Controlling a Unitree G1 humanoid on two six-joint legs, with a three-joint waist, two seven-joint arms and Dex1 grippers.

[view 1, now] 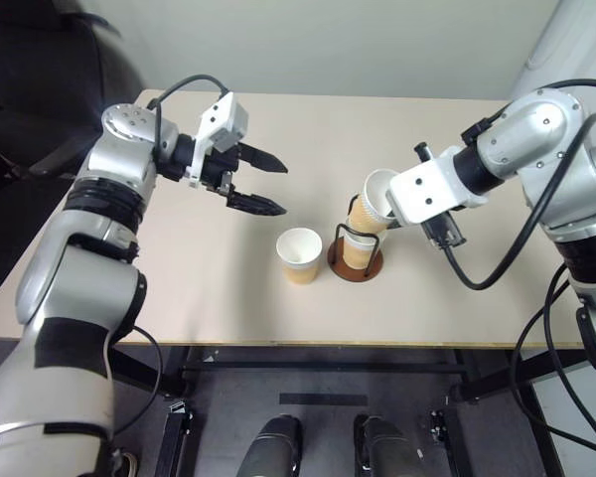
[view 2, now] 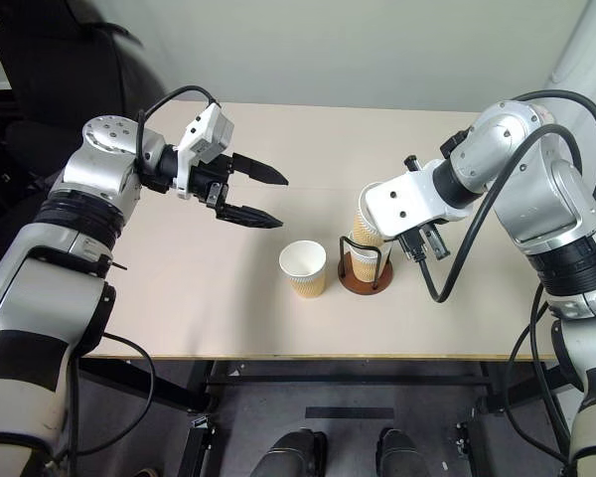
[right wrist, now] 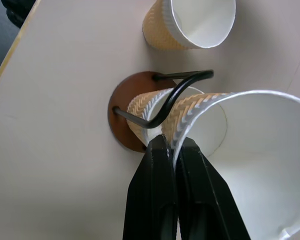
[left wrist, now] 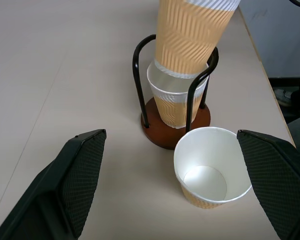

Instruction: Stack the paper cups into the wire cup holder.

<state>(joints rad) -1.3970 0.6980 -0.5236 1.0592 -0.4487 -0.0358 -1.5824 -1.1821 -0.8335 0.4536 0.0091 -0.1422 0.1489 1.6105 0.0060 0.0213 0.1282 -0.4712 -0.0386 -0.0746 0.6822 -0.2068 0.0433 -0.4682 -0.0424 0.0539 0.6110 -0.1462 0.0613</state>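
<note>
nearest the table's (view 1: 99, 298) front edge stands a lone paper cup (view 1: 300, 255), upright, its mouth up; the left wrist view looks straight into its smooth white inside and round flat bottom, which the head views barely give. just beside it, apart by a thin strip of tabletop, is the wire cup holder (view 1: 355, 266): a round reddish-brown disc with thin black wire loops bent upright from it. a second cup (left wrist: 172, 102) sits low inside the loops, its tan-orange wall ribbed in a chevron pattern under a white rim.

the third cup (view 1: 373, 204) hangs tilted above the holder, its narrow bottom dipping into the mouth of the seated cup. the right gripper (right wrist: 173, 150) has its two black fingers pressed together on this cup's wall near the rim, one inside and one outside; the right wrist view shows that pinch close up, with a wire loop crossing in front of the cups.

farther back, the left gripper (view 1: 256, 181) hovers over bare table, well apart from the cups, its textured black fingers (left wrist: 80, 180) spread wide and holding nothing.
</note>
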